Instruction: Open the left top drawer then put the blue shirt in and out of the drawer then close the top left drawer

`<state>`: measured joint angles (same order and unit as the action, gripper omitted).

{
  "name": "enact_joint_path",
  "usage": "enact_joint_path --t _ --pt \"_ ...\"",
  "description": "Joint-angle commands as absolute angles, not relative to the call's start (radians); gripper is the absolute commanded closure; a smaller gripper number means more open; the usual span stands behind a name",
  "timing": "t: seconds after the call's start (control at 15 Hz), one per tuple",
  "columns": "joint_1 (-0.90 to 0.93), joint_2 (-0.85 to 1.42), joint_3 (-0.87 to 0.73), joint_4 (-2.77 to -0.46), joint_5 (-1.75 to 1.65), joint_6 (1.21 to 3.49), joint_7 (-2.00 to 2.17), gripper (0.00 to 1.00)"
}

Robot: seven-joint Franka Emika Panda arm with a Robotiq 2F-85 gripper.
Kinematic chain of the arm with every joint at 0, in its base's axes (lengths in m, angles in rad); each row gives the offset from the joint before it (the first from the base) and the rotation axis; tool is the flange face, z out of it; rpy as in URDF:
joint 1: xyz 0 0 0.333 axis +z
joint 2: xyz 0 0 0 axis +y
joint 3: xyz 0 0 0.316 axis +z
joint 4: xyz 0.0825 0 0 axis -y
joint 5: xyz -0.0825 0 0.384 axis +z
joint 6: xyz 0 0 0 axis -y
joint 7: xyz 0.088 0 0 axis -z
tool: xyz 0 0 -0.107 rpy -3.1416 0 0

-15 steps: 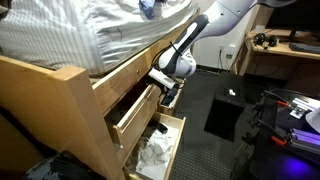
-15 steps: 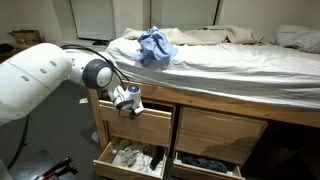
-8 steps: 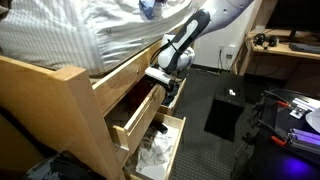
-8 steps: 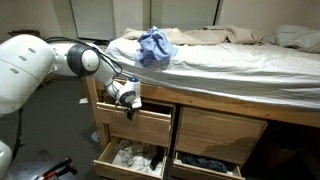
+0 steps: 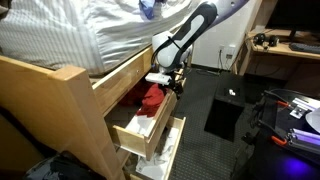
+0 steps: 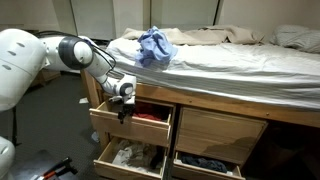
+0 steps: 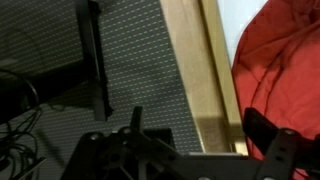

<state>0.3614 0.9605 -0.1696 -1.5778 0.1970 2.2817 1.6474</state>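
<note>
Gripper: the gripper has its fingers spread wide, astride the wooden rim of the drawer in the wrist view. It pinches nothing I can see.
Drawer: the left top drawer stands well open under the bed, with light wood sides.
Shirt, place: the blue shirt lies bunched on top of the striped bedding, near the bed's edge, above the drawer and well apart from the gripper.
Shirt, handling: judged light, thin and floppy. It will sag and trail, so a pinch on a raised fold at the top of the heap looks best (a flat edge would give little to bite).
In the way: a red garment already fills part of the drawer. The lower drawer also stands open, with pale cloth in it.
Risk: a dangling sleeve may snag on the drawer rim.
</note>
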Motion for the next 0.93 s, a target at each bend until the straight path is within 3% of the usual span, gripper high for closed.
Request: enact_joint_path --t 0.0,0.2,0.27,0.47,0.53,0.87 --pt "0.341 0.912 -0.121 -1.588 0.150 2.059 1.745 0.00" --pt "0.310 0.915 -0.078 -1.539 0.157 1.840 1.772 0.00" --pt "0.301 0.805 -0.075 -1.753 0.163 1.877 1.743 0.00" --pt "0.273 0.738 -0.073 -1.844 0.159 1.788 1.734 0.00" --pt "0.289 0.854 -0.067 -1.689 0.148 1.846 1.761 0.00" --pt "0.264 0.772 -0.066 -1.807 0.152 1.799 1.755 0.00"
